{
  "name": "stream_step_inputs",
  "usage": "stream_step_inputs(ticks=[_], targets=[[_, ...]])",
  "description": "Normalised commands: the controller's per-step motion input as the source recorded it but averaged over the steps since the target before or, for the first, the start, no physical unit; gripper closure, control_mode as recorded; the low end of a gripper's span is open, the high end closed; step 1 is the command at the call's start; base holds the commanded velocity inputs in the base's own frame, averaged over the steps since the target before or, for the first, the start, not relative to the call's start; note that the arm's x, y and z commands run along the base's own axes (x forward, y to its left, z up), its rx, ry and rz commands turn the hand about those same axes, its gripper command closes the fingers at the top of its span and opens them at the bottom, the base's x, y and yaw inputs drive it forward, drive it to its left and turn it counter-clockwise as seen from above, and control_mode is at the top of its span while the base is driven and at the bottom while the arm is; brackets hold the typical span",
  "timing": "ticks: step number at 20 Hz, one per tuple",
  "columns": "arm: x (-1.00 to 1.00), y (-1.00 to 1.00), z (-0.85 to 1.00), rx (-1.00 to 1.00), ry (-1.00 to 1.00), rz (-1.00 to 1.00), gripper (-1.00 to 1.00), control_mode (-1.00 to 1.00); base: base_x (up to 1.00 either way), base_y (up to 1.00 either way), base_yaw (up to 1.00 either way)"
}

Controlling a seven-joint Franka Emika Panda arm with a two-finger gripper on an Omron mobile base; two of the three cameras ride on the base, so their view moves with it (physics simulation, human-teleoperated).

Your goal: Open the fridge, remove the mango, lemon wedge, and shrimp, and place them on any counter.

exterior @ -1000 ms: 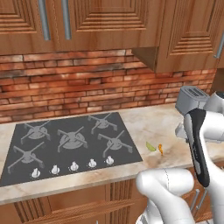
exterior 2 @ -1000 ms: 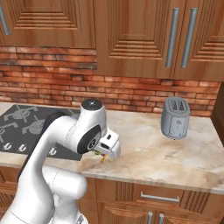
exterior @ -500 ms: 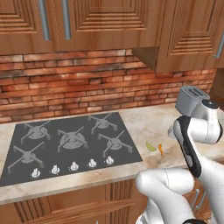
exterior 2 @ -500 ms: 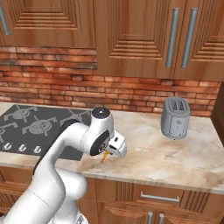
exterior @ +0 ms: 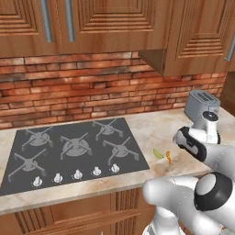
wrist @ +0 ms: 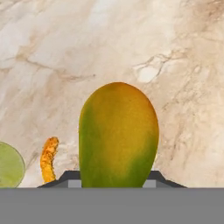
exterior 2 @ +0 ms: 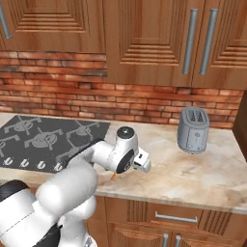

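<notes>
In the hand view my gripper [wrist: 117, 178] is shut on the mango [wrist: 118, 138], a yellow-orange fruit with green sides, which hangs just above the beige marbled counter [wrist: 65, 52]. On the stone beside it lie the curled orange shrimp [wrist: 49, 158] and the pale green lemon wedge [wrist: 9, 165]. From the left base both show as small pieces right of the cooktop: the lemon wedge [exterior: 158, 153] and the shrimp [exterior: 168, 157]. My arm [exterior 2: 120, 155] bends low over the counter's front edge. The fridge is out of view.
A black five-burner cooktop [exterior: 73, 149] is set in the counter [exterior: 151, 128] on the left. A grey toaster [exterior 2: 193, 129] stands at the back right by the brick wall. Wooden cabinets hang overhead, and bare stone lies between my hand and the toaster.
My arm has folded down and the hand has swung right along the counter's front, lower over the stone, with the mango still in it. Shrimp and lemon wedge lie unmoved.
</notes>
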Motion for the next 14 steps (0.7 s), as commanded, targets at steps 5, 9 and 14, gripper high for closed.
stream_step_inputs(ticks=[5, 9, 14], targets=[[0.42, -0.07, -0.54, 0.00, 0.05, 0.00, 1.00, -1.00, 0.00, 0.00, 0.00], [0.22, 0.00, -0.49, 0.00, 0.03, 0.00, 1.00, -1.00, 0.00, 0.00, 0.00], [0.06, 0.00, -0.45, 0.00, 0.00, 0.00, 1.00, -1.00, 0.00, 0.00, 0.00]])
